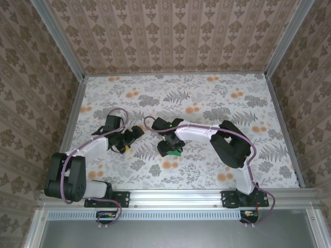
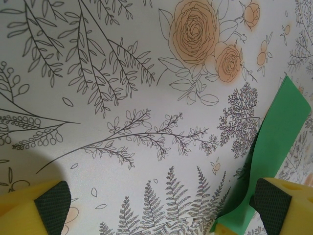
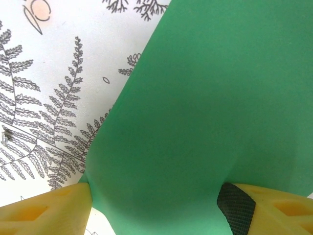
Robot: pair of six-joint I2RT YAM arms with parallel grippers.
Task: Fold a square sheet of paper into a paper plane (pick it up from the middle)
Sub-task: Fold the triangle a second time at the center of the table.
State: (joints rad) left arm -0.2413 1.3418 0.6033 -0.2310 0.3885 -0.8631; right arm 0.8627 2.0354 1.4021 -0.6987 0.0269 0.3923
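The two arms rise from an aluminium rail (image 1: 176,193) at the near edge of the floral tabletop (image 1: 222,98) and bend inward toward its middle. The left end effector (image 1: 131,138) hangs low over the tabletop at about 9 o'clock from the right one, near it but apart. Its yellow fingers (image 2: 24,213) are spread wide, with printed ferns and an edge of the green sheet between them. The right end effector (image 1: 168,146) points down over the green sheet of paper (image 3: 205,98), and a corner of the sheet peeks out at its 4 o'clock in the top view. At the right wrist the fingers stand apart and the sheet humps up between them, meeting the bare yellow finger and the black pad (image 3: 234,208). Whether they squeeze it cannot be told. From the left wrist, part of the sheet stands off the tabletop at 3 o'clock, just beside that side's pad. Beyond, wallpapered walls (image 1: 170,31) close in the far side.
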